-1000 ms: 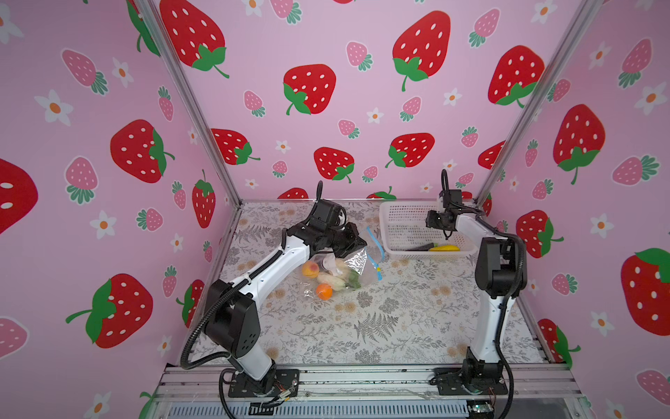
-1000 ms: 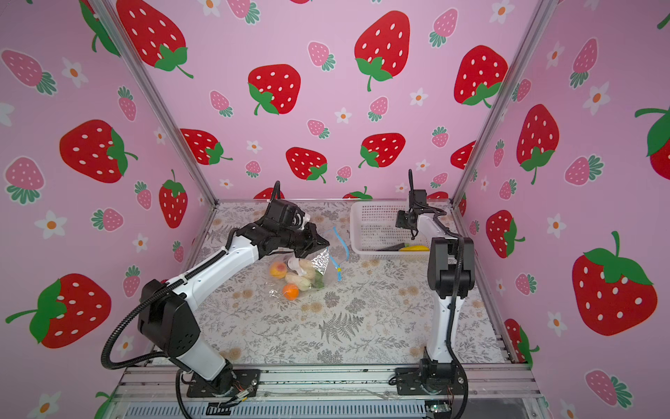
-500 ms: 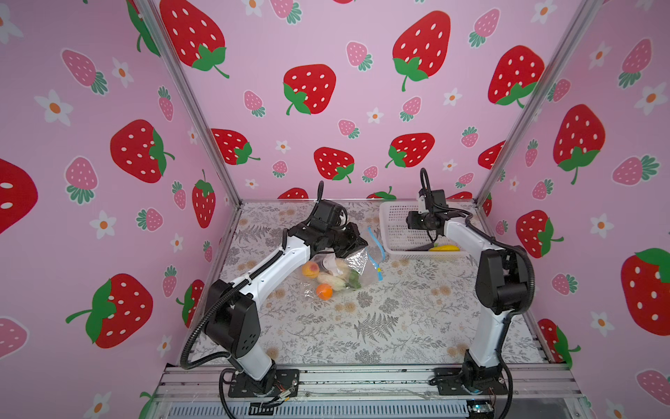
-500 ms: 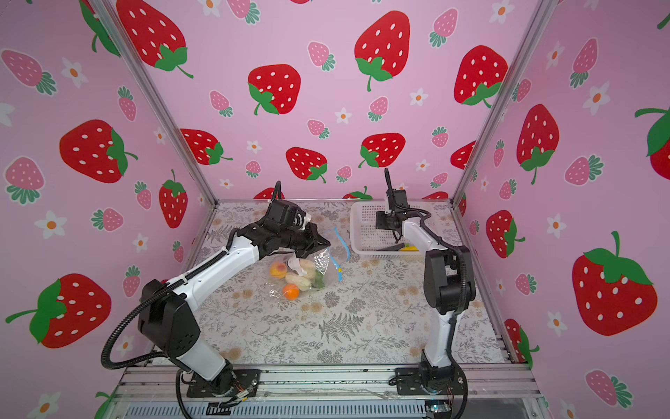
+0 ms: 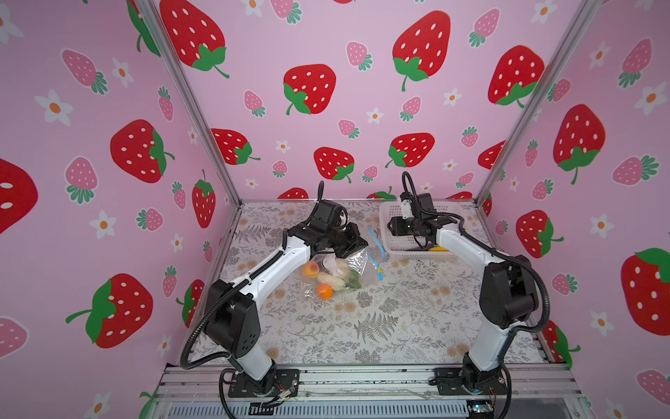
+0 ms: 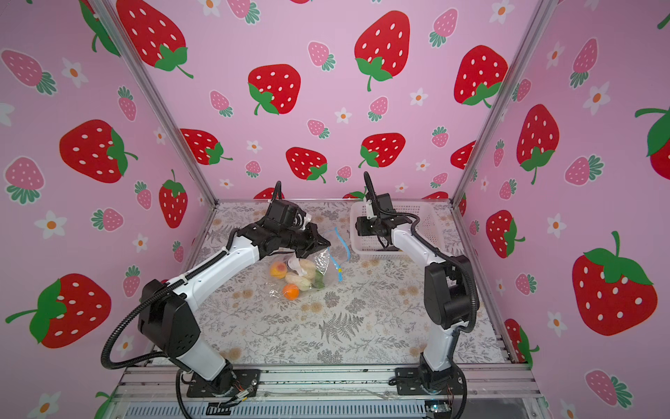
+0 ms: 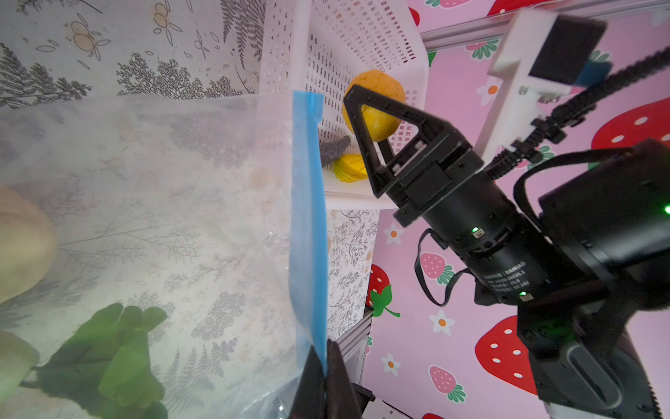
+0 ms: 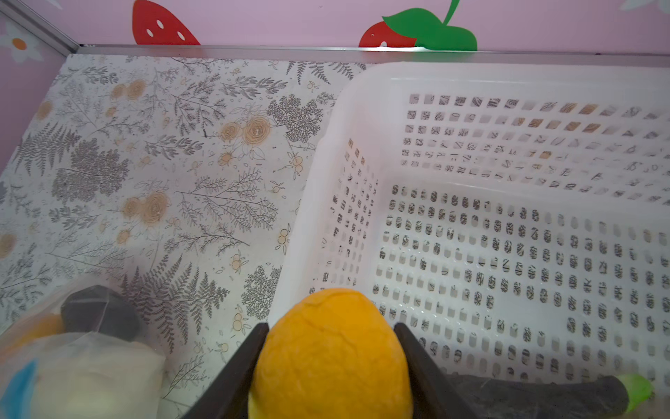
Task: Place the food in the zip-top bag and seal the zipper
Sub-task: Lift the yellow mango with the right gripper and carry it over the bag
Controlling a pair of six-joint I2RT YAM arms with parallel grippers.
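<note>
Rough yellow toy lemon (image 8: 331, 359) is clamped in right gripper (image 8: 330, 328); blue zipper strip (image 7: 308, 217) of clear crinkly zip-top bag (image 7: 163, 181) is pinched by left gripper (image 7: 325, 377). Release is advised only above the mouth.

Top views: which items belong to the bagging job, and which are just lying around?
Job:
- zip-top bag, zipper
- peach and orange, already bagged
- lemon, in right gripper
- banana, in the basket
- left gripper, pinching the zipper

Lying about:
- white basket
- floral table cover
</note>
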